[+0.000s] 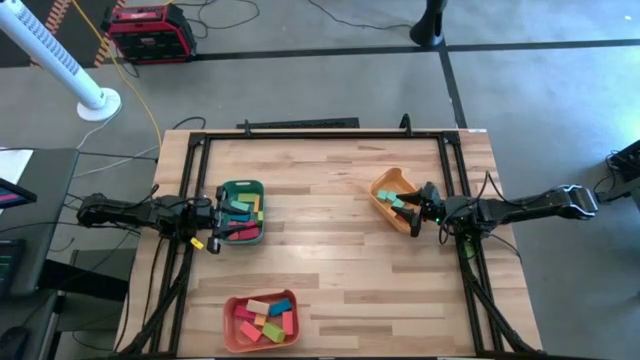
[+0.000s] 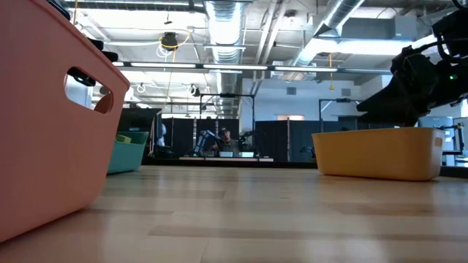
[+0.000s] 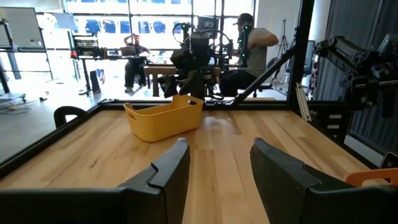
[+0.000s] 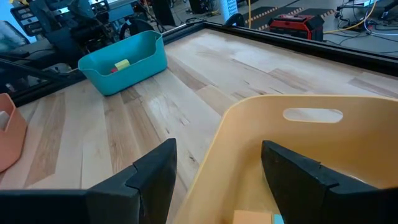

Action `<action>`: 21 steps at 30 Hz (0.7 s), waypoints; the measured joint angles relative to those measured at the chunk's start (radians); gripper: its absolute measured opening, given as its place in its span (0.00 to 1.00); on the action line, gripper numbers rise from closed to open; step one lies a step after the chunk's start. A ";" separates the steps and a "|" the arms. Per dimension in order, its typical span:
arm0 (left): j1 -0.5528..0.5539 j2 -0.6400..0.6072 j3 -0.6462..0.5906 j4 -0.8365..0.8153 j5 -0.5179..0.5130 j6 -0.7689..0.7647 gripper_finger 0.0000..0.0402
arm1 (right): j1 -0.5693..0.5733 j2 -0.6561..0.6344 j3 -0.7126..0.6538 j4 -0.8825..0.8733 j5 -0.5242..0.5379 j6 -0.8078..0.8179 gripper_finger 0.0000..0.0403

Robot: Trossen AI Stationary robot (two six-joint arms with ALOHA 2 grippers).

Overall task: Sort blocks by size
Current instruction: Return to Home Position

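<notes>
The blocks (image 1: 243,212) lie in the green tray (image 1: 241,184), yellow-orange tray (image 1: 384,183) and salmon-red tray (image 1: 229,322), with the left gripper (image 3: 219,143) at the green tray's edge and the right gripper (image 4: 219,144) over the yellow-orange tray, both partly open and empty.

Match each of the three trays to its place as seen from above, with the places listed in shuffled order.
Trays:
1 green tray
2 orange tray
3 red tray

Places:
A at the right gripper, on the right side
B alone, low in the high view, away from both arms
C at the left gripper, on the left side

Pairs: 1-C, 2-A, 3-B.
</notes>
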 joint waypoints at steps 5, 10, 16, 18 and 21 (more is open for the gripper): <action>0.000 0.000 0.000 0.000 0.000 0.000 0.40 | 0.000 0.000 0.000 0.000 0.000 0.000 0.65; 0.000 0.000 0.000 0.000 0.000 0.000 0.40 | 0.000 0.000 0.000 0.000 0.000 0.000 0.65; -0.045 -0.002 0.000 0.000 -0.003 0.000 0.40 | 0.000 0.000 0.000 0.000 0.000 0.000 0.65; -0.052 -0.002 0.000 0.000 -0.002 0.000 0.40 | 0.000 0.000 0.000 0.000 0.000 0.000 0.65; -0.054 -0.002 0.000 0.000 -0.002 -0.005 0.40 | 0.000 0.000 0.000 0.000 0.000 0.000 0.65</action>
